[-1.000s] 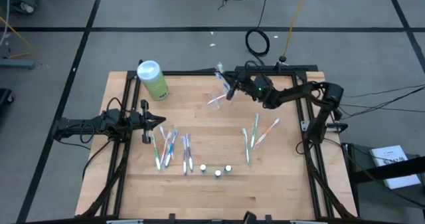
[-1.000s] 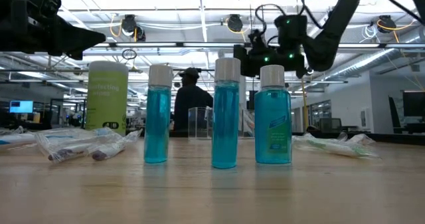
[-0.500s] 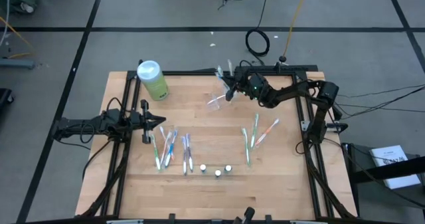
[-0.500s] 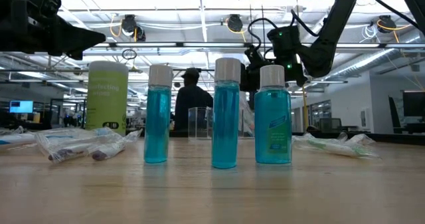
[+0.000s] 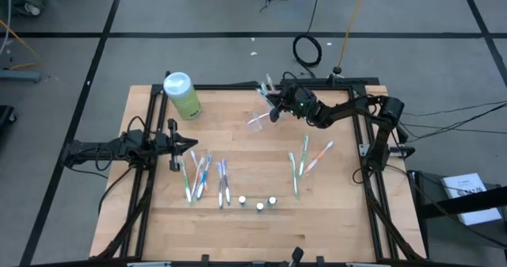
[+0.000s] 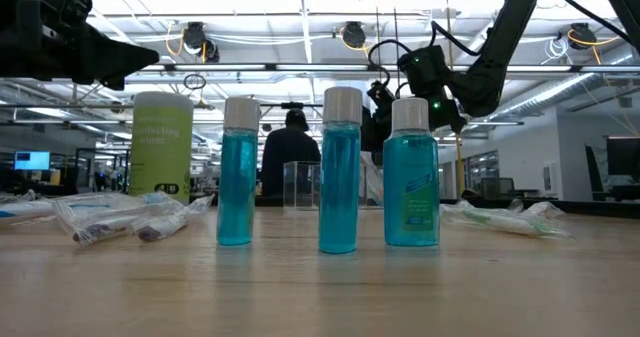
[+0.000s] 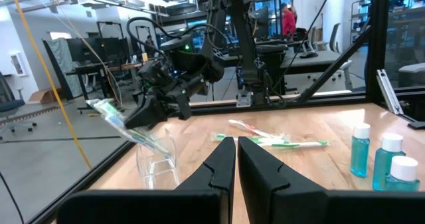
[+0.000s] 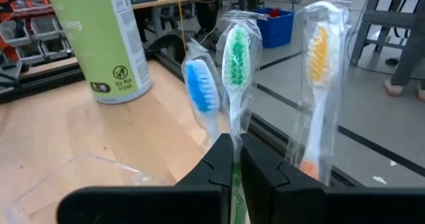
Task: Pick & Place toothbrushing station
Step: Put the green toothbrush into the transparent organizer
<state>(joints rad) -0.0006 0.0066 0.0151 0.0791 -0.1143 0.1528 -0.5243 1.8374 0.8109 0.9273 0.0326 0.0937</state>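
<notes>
High view: bench carries everything; green bottle with white cap stands at the far left corner, biggest item. Toothbrushing station, the clear holder, sits far-centre, just beside the right hand. Two wrapped toothbrushes already stand in it, blue and yellow heads per right wrist view. Right hand is pinched shut on a third, the green-head toothbrush, hovering over the holder. Left hand parked at the left edge, fingers closed, nothing held. Loose toothbrushes lie in two piles; three small blue bottles stand near the front edge.

Handling guess: station is light, rigid thin plastic, slick, tips easily with brushes in it. Grip a wall rim, low force.
</notes>
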